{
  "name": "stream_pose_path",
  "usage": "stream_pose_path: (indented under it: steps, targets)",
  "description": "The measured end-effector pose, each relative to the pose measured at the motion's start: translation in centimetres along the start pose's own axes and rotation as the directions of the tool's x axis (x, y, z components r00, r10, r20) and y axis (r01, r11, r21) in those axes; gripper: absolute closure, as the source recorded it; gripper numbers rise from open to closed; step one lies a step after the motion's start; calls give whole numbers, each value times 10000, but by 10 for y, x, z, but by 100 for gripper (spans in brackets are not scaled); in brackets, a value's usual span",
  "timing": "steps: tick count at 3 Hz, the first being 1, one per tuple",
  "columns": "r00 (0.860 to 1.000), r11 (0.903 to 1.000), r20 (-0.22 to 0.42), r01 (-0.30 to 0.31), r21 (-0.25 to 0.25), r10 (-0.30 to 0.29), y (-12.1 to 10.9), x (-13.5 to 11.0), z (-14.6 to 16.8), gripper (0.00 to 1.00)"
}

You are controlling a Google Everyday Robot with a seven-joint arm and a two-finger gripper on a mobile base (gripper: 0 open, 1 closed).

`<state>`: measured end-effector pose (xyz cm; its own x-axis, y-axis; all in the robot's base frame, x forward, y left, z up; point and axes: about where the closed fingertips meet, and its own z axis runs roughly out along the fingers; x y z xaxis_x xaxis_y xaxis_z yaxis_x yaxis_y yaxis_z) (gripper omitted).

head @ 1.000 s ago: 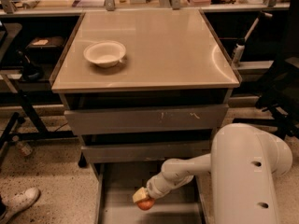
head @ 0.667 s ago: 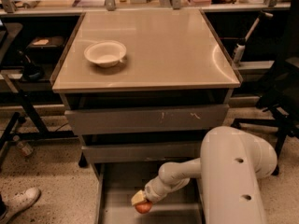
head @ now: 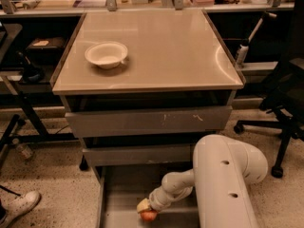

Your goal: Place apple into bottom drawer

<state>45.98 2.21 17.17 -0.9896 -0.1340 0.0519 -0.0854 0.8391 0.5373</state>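
Note:
The bottom drawer (head: 119, 193) is pulled open at the foot of the cabinet, its flat grey floor showing. My white arm reaches down into it from the right. My gripper (head: 145, 209) is low inside the drawer, near its front, shut on the small red-orange apple (head: 149, 216). The apple sits at the gripper's tip, just above or on the drawer floor; I cannot tell which.
A white bowl (head: 106, 54) stands on the tan cabinet top (head: 166, 51). The scratched upper drawer front (head: 147, 121) and the middle drawer front (head: 137, 154) are above the open drawer. A black office chair (head: 285, 94) stands at the right, and a person's shoe (head: 19, 207) at the lower left.
My arm has reached lower and slightly left, carrying the apple deeper down into the open bottom drawer. The camera view has not shifted.

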Motion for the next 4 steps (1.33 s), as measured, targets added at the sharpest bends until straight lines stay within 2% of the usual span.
stream_pose_path:
  steps: [2, 4]
  targets:
    - [9957, 9971, 734, -603, 459, 568, -37, -22, 7, 100]
    - [9813, 9882, 1577, -1258, 879, 1108, -61, -36, 9, 100]
